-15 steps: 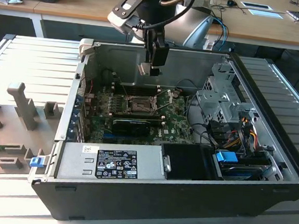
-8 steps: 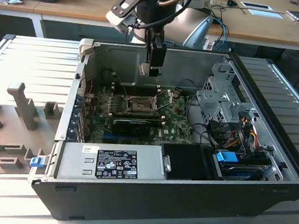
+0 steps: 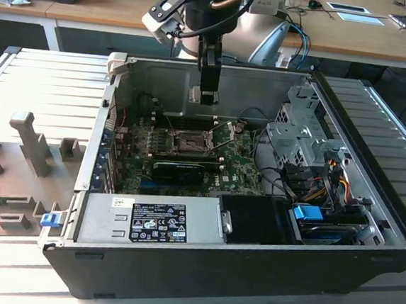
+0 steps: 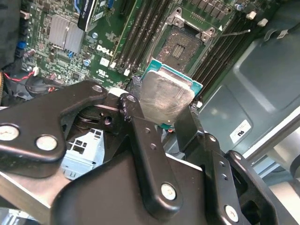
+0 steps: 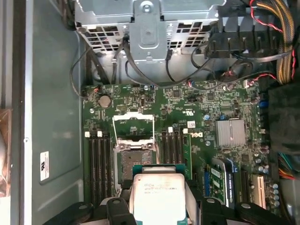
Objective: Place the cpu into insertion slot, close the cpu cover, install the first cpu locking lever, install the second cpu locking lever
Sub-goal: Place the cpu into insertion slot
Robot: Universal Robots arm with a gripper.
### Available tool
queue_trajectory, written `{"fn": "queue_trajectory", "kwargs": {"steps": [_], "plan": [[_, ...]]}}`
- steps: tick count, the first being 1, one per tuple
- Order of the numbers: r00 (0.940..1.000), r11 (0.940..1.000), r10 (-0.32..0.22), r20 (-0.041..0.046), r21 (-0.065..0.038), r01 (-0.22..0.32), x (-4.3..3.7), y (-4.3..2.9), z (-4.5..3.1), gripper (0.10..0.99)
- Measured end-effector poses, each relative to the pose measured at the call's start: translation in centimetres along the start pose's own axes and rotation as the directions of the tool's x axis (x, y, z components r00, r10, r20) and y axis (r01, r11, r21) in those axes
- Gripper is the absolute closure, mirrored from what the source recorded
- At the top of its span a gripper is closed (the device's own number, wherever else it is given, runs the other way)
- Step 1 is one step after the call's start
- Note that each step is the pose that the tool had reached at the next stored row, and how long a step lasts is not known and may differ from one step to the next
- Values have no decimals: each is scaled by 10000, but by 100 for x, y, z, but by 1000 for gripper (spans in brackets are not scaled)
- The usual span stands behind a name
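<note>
Your gripper is clamping the cpu by two opposite edges, with a black finger pressing on each side, and the silvery top is facing away from the board. In the exterior view you are hanging over the open computer case, well above the motherboard and near the case's far wall. The insertion slot is lying uncovered beneath you, with memory slots running along both of its sides. In the first wrist view the chip is overlapping one edge of the slot, and its sides are running square with the slot's sides. I am therefore judging this as mostly a descent with a small shift along the board. I cannot tell how much of that offset is real and how much is camera angle. The chip is looking level in the grip, parallel to the board.
</note>
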State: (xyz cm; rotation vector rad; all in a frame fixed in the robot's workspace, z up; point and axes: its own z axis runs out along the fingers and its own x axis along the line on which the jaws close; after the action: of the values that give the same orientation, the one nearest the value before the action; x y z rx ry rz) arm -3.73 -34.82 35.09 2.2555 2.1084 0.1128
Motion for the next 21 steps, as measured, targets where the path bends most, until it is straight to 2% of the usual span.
{"fn": "queue_trajectory", "kwargs": {"steps": [6, 8, 10, 11, 12, 14, 15, 18, 19, 21], "plan": [[9971, 9971, 763, 66, -17, -762, 0, 0, 6, 557], [9913, 9914, 1310, 115, -32, -1310, 0, -1, 10, 557], [9865, 9866, 1630, 141, -41, -1629, 0, -1, 14, 557], [9858, 9859, 1675, 122, -42, -1675, -1, -3, 18, 557], [9881, 9882, 1534, 101, -34, -1534, -1, -4, 24, 557], [9968, 9968, 801, 36, -14, -801, -1, -6, 55, 557], [9981, 9981, 612, 20, -9, -612, -2, -7, 65, 557], [10000, 10000, -51, -37, 4, 51, -2, -10, 101, 557], [9990, 9990, -445, -74, 10, 445, -3, -12, 123, 557], [9985, 9986, -534, -81, 11, 535, -3, -15, 153, 557]]}}
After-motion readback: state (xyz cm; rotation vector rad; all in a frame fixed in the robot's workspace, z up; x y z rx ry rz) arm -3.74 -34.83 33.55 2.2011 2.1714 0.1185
